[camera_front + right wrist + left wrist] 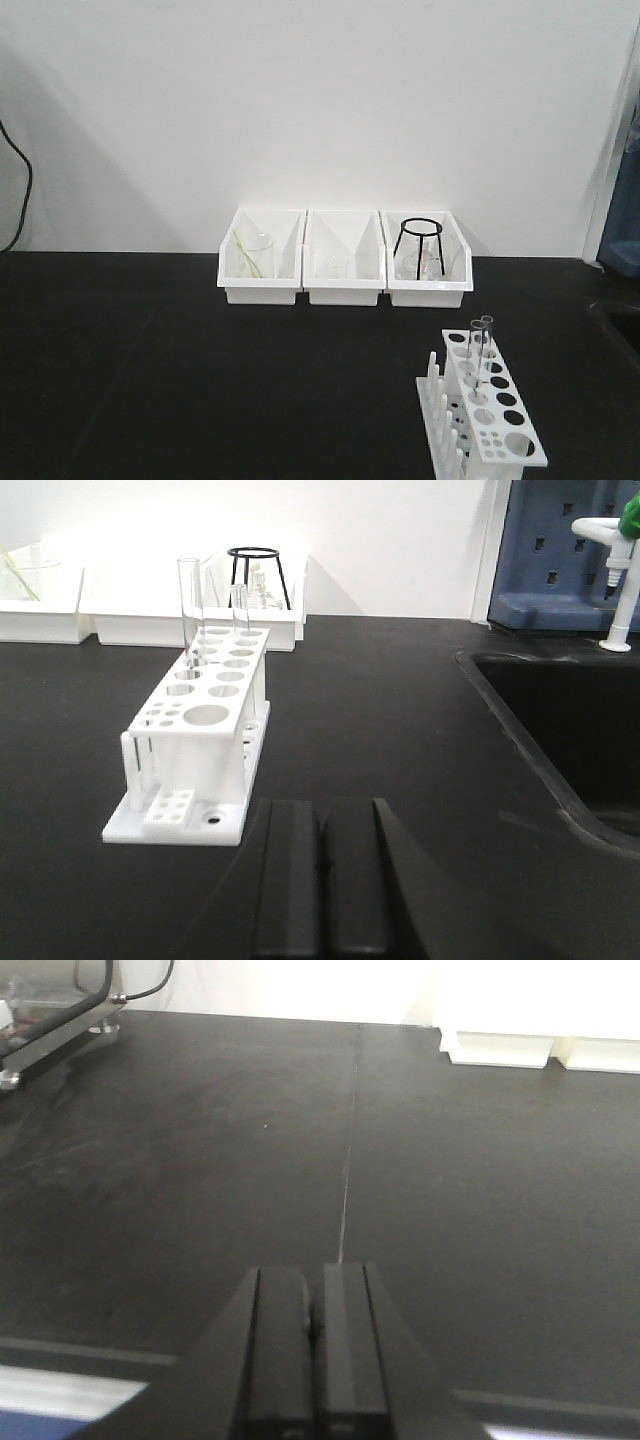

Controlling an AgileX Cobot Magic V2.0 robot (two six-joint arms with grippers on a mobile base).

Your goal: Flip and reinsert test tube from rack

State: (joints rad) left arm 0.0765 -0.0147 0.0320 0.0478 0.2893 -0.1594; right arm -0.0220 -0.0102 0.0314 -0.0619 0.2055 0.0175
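My left gripper (313, 1295): pressed closed, empty, over black table (200, 1160). My right gripper (322, 825): closed, empty, near rack (195, 750). Test tube (189, 605): upright in rack's far-end hole, second tube (240, 605) alongside.

Front cam faces wall (320, 100) from afar; wrist cams sit low behind left gripper (312, 1282) & right gripper (322, 812); rack (200, 765), ahead-left of right gripper, shared w/ front.

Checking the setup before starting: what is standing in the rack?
Two test tubes stand upright in holes at the far end of the rack; the other holes look empty. Below the top plate, their lower ends cannot be made out.
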